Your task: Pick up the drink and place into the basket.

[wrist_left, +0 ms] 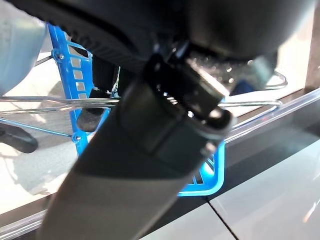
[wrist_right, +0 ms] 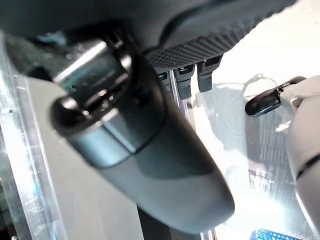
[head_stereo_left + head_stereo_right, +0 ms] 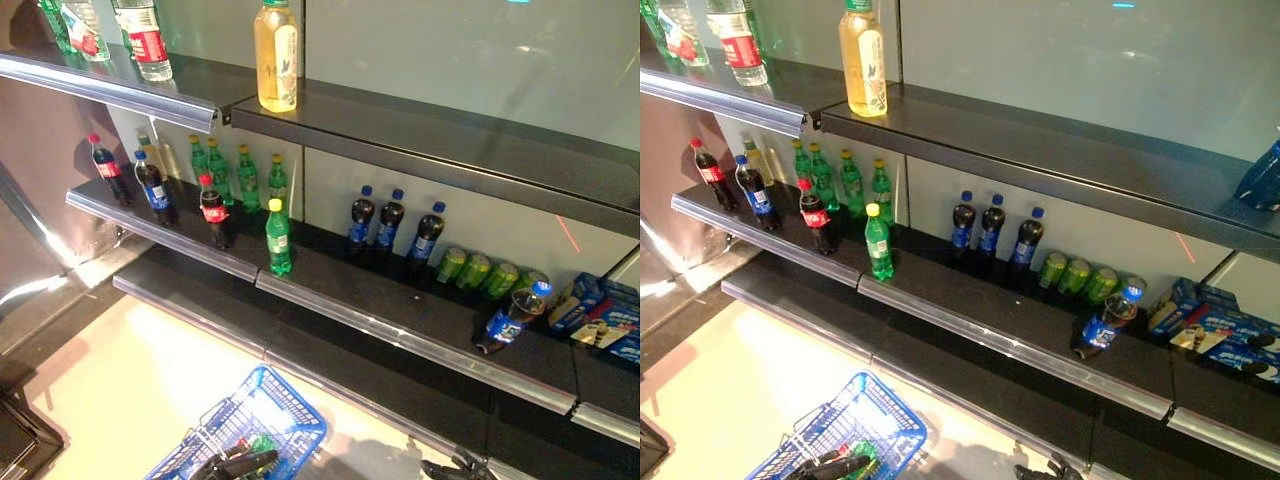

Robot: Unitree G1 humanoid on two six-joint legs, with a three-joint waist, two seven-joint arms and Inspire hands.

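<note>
The dark blue-capped cola bottle [image 3: 512, 320] stands on the shelf up-right of the right hand [image 3: 452, 467], whose fingers are fully open.

Five dark blue-capped bottles [image 3: 389, 222] upright, four green cans [image 3: 476, 270], one blue basket [image 3: 290, 410], one yellow bottle [image 3: 277, 58].

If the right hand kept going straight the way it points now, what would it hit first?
Probably the floor. The right hand hangs open, pointing down beside a shelf edge, with nothing else in line; depth is unclear.
</note>
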